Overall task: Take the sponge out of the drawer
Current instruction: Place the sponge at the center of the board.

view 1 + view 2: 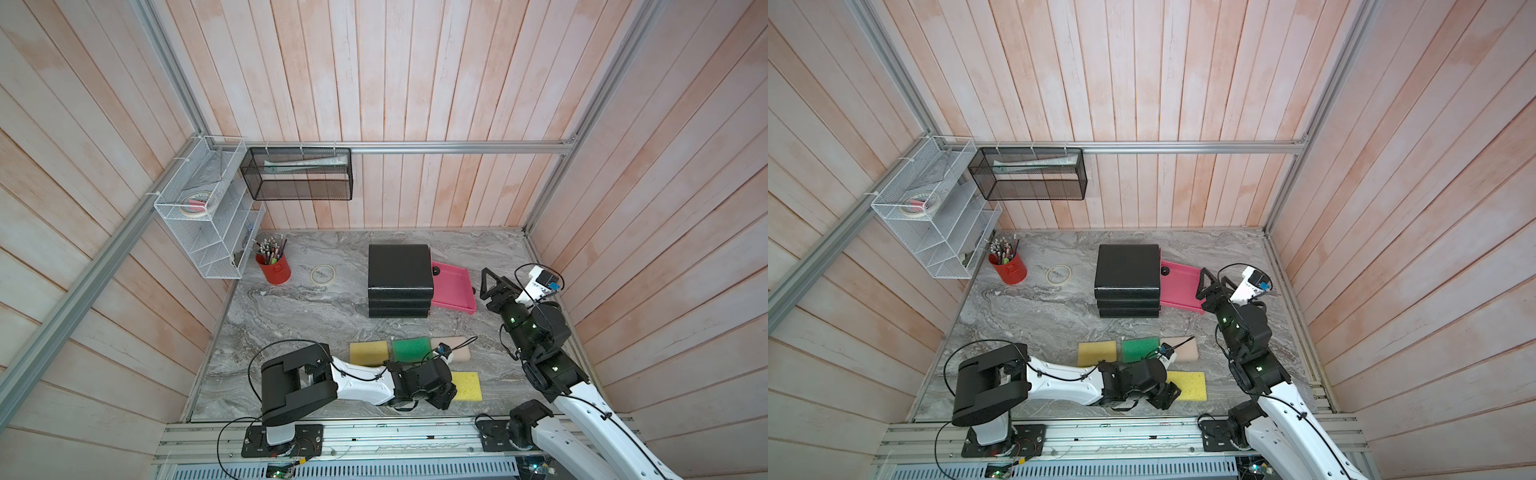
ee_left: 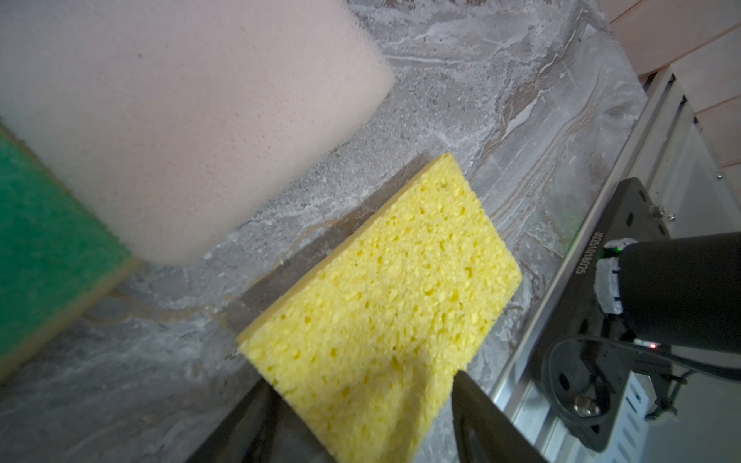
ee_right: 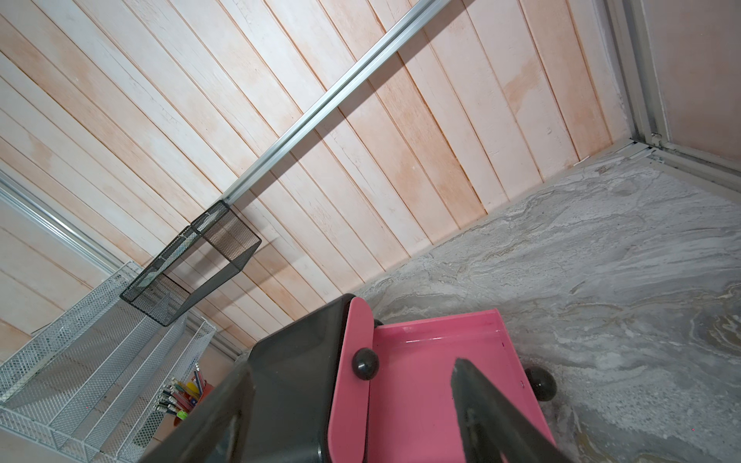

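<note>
One yellow sponge (image 2: pixel 381 288) lies flat on the table (image 2: pixel 501 120), outside the pulled-out pink drawer (image 3: pixel 421 360). My left gripper (image 2: pixel 363 385) straddles its end, jaws parted, gripping nothing; my right gripper (image 1: pixel 492 284) is held level, spread, well above the drawer. Light, soft, squashy, I judge: pinch its long edges.

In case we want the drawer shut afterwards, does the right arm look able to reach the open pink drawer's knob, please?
Probably yes: the right gripper is held level with open jaws, well above and to the right of the pulled-out pink drawer, and nothing lies between it and the knob.
</note>
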{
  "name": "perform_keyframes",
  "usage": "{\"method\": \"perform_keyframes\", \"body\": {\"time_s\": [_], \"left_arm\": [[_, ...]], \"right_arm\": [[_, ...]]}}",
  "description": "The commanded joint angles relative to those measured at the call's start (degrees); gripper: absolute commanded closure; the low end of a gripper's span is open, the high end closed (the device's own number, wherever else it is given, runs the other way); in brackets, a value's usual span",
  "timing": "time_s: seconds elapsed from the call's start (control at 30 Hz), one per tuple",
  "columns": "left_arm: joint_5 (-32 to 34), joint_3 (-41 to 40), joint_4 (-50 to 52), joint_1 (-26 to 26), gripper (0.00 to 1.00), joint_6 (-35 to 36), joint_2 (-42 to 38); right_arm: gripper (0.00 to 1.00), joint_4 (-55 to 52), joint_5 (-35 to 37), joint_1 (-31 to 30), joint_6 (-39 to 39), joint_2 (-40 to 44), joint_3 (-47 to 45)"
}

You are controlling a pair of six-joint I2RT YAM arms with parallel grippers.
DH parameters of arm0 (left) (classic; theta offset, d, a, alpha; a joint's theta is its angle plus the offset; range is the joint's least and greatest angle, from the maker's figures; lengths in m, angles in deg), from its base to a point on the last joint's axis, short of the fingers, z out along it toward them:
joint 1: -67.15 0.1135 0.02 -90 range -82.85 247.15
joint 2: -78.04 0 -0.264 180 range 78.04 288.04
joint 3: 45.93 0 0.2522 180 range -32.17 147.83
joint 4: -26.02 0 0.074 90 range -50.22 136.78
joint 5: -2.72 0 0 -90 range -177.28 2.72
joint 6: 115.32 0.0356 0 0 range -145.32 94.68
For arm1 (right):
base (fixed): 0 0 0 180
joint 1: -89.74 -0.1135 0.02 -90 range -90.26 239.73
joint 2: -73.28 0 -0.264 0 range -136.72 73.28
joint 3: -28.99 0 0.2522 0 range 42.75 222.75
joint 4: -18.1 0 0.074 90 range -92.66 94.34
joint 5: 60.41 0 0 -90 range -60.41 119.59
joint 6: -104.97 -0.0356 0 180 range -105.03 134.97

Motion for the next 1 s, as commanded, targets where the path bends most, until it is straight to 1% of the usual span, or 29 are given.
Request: {"method": "perform_keyframes", "body": {"time_s": [0.0,0.37,0.47,0.53,0.6,0.67,0.73,0.77,0.83,0.9,0.93,0.97], "left_arm": [[2.4,-1.1,8.4,0.0,0.29,0.3,0.4],[3.3,-1.2,8.8,-0.3,0.3,0.4,-0.4],[3.8,-2.0,8.0,-0.3,0.3,1.2,-3.1],[3.1,-3.4,6.0,-0.3,0.3,2.7,-7.2],[3.3,-5.3,3.9,-0.3,0.29,4.5,-13.0],[4.4,-6.9,2.7,-0.1,0.26,6.2,-18.7],[5.8,-8.5,1.9,0.4,0.21,7.5,-24.5],[6.1,-9.4,1.6,1.1,0.16,8.3,-27.2],[6.3,-11.1,1.1,2.9,0.13,9.5,-32.7],[6.3,-12.7,1.2,5.6,0.07,10.0,-37.1],[6.5,-13.6,1.2,7.1,0.02,10.1,-39.1],[6.8,-14.5,1.3,8.9,0.01,10.3,-40.9]], "right_arm": [[0.21,0.8,-0.3,0.3,-0.5,-0.1,-0.5],[0.21,0.8,-0.1,0.6,-0.7,-0.3,-0.4],[0.21,0.7,-0.1,0.8,-0.4,-0.5,-0.4],[0.21,0.4,-0.2,0.8,0.0,-0.9,-0.1],[0.2,-0.5,-0.4,1.1,0.6,-2.0,0.6],[0.2,-1.3,-0.5,1.3,1.3,-3.5,1.4],[0.19,-1.7,-1.1,1.8,2.1,-5.5,2.2],[0.19,-1.9,-1.6,2.2,2.5,-6.8,2.7],[0.19,-1.9,-2.7,3.1,2.9,-9.5,3.3],[0.19,-1.2,-4.7,4.4,3.2,-12.2,3.8],[0.19,-1.0,-5.7,5.4,3.3,-13.8,4.0],[0.19,-0.9,-6.5,6.4,3.5,-15.4,4.3]]}}
